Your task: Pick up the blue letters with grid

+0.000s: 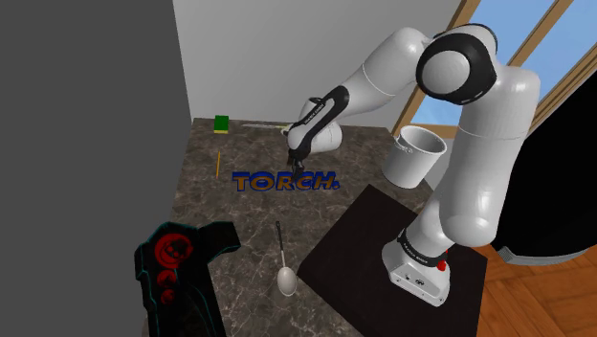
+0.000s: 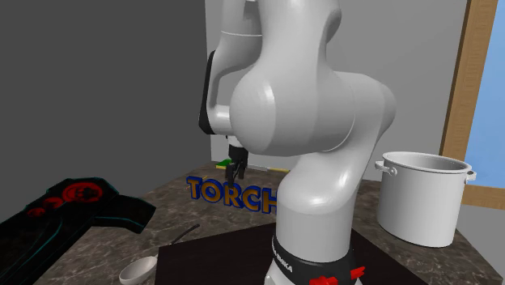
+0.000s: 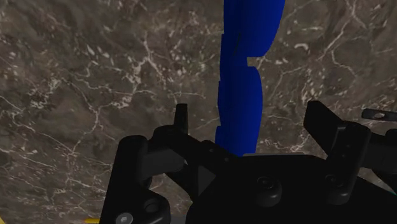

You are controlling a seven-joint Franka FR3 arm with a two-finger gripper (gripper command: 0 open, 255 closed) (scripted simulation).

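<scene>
Letters in blue, raised and spelling TORCH, are standing upright near the middle of the dark marble counter, in a row running across the shoulder view. Just above the middle of the row the all-black gripper is held pointing down. In the wrist view its fingers are seen standing wide apart, with one of the letters between them and not clasped. A white pot with handles is placed at the shoulder view's right of the letters. A grey spoon and a black and red controller are set nearer the camera, and a small green block by the wall.
</scene>
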